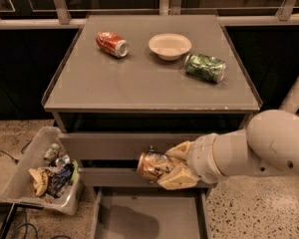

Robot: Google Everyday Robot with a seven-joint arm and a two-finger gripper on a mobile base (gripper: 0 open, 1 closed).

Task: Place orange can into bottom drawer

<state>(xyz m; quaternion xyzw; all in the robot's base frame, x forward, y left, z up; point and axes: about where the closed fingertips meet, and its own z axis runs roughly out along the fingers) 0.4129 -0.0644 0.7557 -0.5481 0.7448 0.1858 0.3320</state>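
Note:
My gripper [172, 166] is shut on the orange can [153, 165], a golden-orange metallic can held on its side. It hangs in front of the cabinet's middle drawer front, above the open bottom drawer [149, 215]. The bottom drawer is a shallow grey tray pulled out at the foot of the cabinet, with nothing showing in it but a shadow. My white arm reaches in from the right.
On the cabinet top [139, 83] lie a red can [112, 44], a white bowl [170, 46] and a green can [205, 66]. A clear bin of trash [45, 171] stands on the floor to the left of the cabinet.

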